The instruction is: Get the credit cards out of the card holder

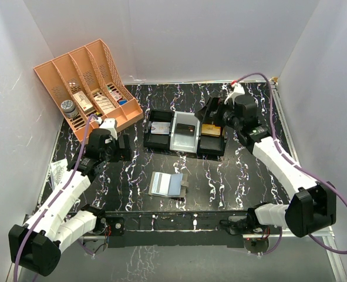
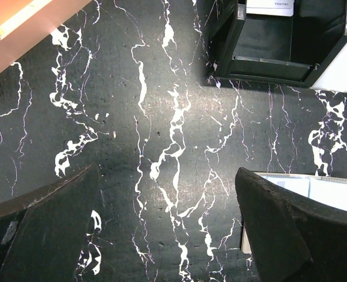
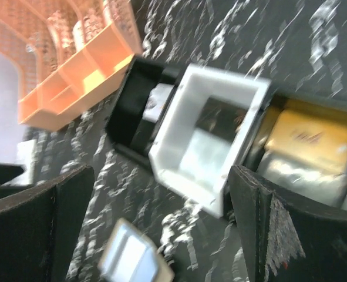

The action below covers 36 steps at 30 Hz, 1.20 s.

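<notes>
You are seemingly nearing the end: the card holder (image 1: 168, 185) is lying open on the desk (image 1: 238, 176), credit cards (image 1: 209, 128) are resting in the tray (image 1: 159, 147) beyond it, both pairs of jaws are hanging spread and empty, and any card left inside is escaping view.

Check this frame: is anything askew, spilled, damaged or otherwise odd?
Nothing stands out. The card holder lies open and flat on the table, turned slightly off square to the three-compartment tray. A gold card lies in the tray's right compartment. Nothing looks spilled or broken.
</notes>
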Tool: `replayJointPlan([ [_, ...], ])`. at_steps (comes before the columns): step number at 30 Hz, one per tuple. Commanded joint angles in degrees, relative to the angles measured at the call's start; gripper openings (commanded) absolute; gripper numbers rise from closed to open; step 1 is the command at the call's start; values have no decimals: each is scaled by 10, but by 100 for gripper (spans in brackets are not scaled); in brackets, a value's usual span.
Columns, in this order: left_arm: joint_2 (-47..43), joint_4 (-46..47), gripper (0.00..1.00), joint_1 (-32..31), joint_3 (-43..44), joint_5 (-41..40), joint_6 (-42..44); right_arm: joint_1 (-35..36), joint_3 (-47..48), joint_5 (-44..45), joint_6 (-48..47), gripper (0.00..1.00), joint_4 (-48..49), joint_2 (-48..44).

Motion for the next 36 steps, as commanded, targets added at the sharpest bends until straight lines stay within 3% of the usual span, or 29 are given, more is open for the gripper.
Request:
replayJointPlan([
  [1, -7, -2, 99, 2, 1, -21, -3, -16, -80, -130, 202, 98, 65, -48],
  [5, -13, -1, 99, 2, -2, -32, -5, -15, -156, -208, 333, 98, 190, -56],
  [7, -11, 0, 99, 2, -1, -30, -6, 3, -151, -212, 335, 98, 177, -47],
  [12, 0, 7, 99, 2, -4, -24, -11, 129, -54, -29, 234, 91, -46, -12],
  [16, 10, 4, 99, 1, -2, -40, -17, 232, -41, 103, 259, 74, -97, 11],
  [20, 12, 1, 99, 2, -3, -75, -22, 340, -54, 253, 313, 65, -95, 12],
  [27, 13, -7, 99, 2, 1, -97, -25, 431, -10, 324, 355, 55, -148, 97],
  [36, 7, -9, 99, 2, -1, -108, -23, 465, 33, 326, 385, 59, -178, 197],
])
